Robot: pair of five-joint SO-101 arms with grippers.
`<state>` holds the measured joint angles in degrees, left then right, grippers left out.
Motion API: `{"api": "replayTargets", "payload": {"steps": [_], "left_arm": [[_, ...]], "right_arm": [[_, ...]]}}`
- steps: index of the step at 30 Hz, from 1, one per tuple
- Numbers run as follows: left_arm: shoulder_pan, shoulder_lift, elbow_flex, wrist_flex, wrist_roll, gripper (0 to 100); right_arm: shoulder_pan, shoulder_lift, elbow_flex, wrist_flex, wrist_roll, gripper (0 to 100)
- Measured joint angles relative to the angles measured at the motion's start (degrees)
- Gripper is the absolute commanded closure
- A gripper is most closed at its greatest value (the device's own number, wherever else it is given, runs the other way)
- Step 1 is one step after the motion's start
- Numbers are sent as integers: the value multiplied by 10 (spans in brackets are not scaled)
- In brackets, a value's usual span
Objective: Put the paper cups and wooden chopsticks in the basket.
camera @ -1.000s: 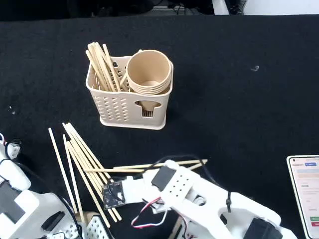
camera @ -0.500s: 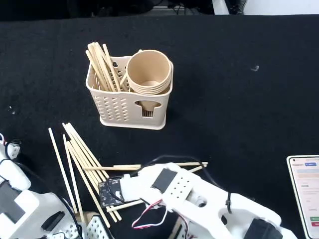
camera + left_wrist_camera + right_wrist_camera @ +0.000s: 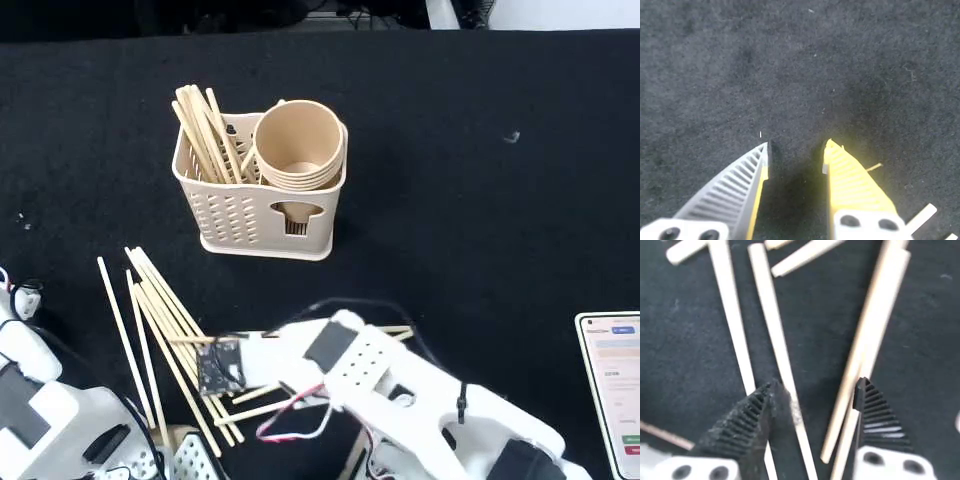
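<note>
Between the spread jaws of the right gripper (image 3: 816, 387), the loose chopsticks (image 3: 781, 365) are lying crossed and fanned on the black cloth (image 3: 500, 220). That is where trouble is probably waiting. A close here could be catching two or three sticks at odd angles rather than one neat bundle, and some could be slipping out or swinging sideways on the lift. Sticks pinched near one end could also be drooping and snagging on the basket (image 3: 258, 212) rim.

Farthest left, the left gripper (image 3: 796, 150) is hanging moderately open over bare cloth and gripping nothing, with a stray stick end (image 3: 921, 218) lying just beside its yellow finger.

Next along, the right gripper is standing wide open over the fan of sticks and gripping nothing yet. One stick is passing right by its black finger, another is running close to the opposite one, and whether either is touching is unclear.

Well ahead of that gripper, the basket is holding the stacked paper cups (image 3: 298, 145) and a bunch of chopsticks (image 3: 205, 125) leaning upright.

Off to the gripper's far right, a phone (image 3: 612, 378) is lying at the table edge.
</note>
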<state>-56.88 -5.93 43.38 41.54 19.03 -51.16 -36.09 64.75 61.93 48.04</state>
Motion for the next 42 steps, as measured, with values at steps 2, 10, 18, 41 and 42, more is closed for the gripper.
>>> {"api": "replayTargets", "payload": {"steps": [2,10,18,41,42], "left_arm": [[0,0,0,0,0,820],[0,0,0,0,0,820],[0,0,0,0,0,820],[0,0,0,0,0,820],[0,0,0,0,0,820]], "right_arm": [[5,0,-32,49,-11,709],[-10,0,17,29,-39,694],[-15,0,60,-22,-39,694],[-34,0,-7,93,-80,694],[-34,0,-6,93,-80,694]]}}
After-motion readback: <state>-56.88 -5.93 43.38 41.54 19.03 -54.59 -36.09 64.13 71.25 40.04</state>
